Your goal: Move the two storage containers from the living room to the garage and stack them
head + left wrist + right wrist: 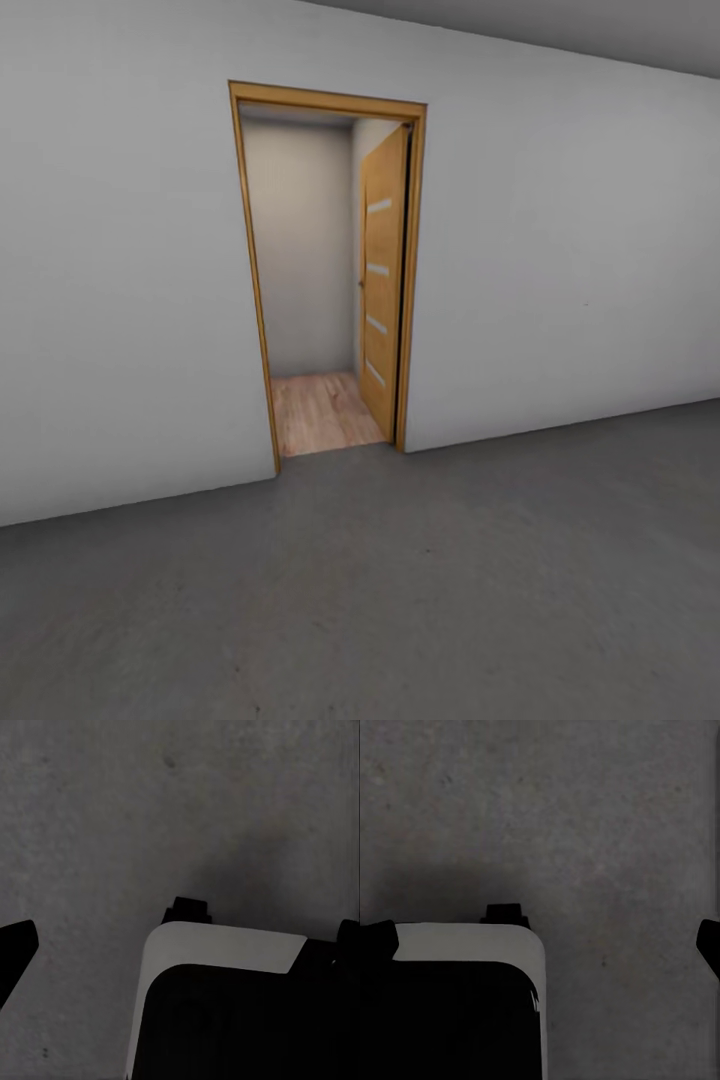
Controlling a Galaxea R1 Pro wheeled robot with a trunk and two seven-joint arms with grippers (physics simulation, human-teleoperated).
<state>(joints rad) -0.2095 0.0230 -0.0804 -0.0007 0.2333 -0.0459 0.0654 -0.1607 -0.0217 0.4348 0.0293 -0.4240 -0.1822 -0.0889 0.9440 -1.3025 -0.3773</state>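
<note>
Dark grey concrete floor (400,600) underfoot, garage side. Pale wall (560,250) ahead, wooden door (383,290) swung open onto light plank flooring (320,410). Wrist cameras: robot base (225,1020) over concrete. Finger spread unreadable both sides. Containers nowhere visible.

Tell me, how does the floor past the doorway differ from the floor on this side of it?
The floor past the doorway is light wood planking with visible board lines; the floor on this side is dark grey concrete, rough and seamless. The wood patch is a small strip seen through the door frame; the concrete spreads across the whole foreground. Both lie flat and meet at the threshold.
</note>
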